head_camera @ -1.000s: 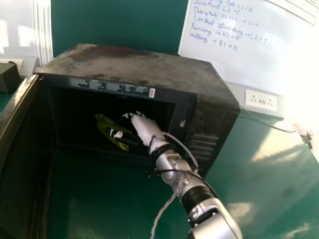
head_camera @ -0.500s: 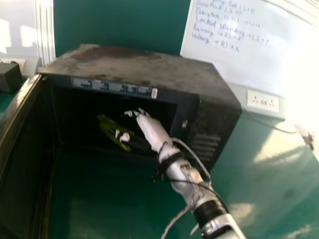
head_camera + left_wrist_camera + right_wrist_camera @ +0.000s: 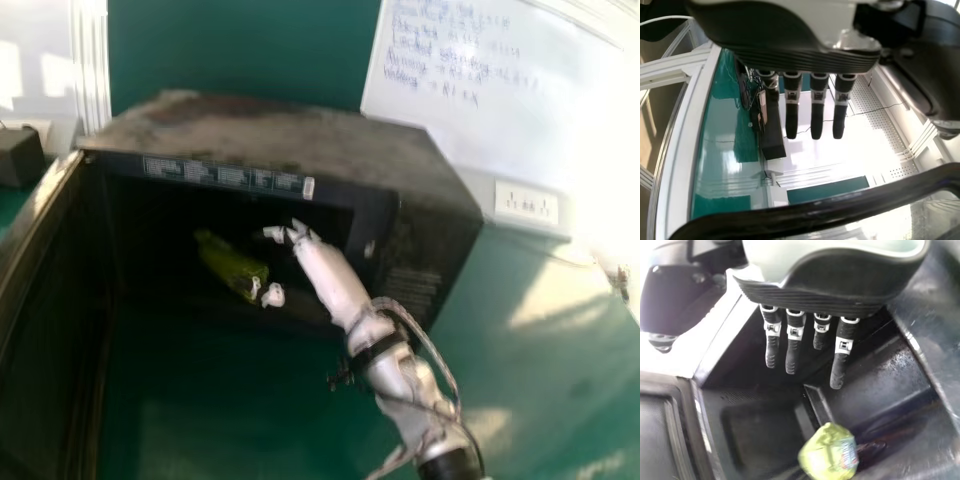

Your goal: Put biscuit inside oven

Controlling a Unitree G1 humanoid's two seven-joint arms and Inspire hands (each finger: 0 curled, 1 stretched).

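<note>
In the head view, the shiny green plastic biscuit packet [image 3: 225,262] lies left of the centre, inside the black box-shaped oven [image 3: 270,128]. Near the centre is the white-and-black right hand [image 3: 333,278]; its fingers are almost straight and hold nothing. In the left wrist view, the black-and-grey left hand [image 3: 775,37] has straight, empty fingers.

right arm [image 3: 398,385]: silvery white, rounded segments, black joint ring [image 3: 448,466]
strap [image 3: 378,349]: black
cables [image 3: 432,350]: pale braided, looping
right robot hand [image 3: 326,272]: pale shell, black ridged edge
right fingers [image 3: 838,371]: slim, black, ribbed, white collars
left robot hand [image 3: 775,37]: black ridged edge, pale panel
</note>
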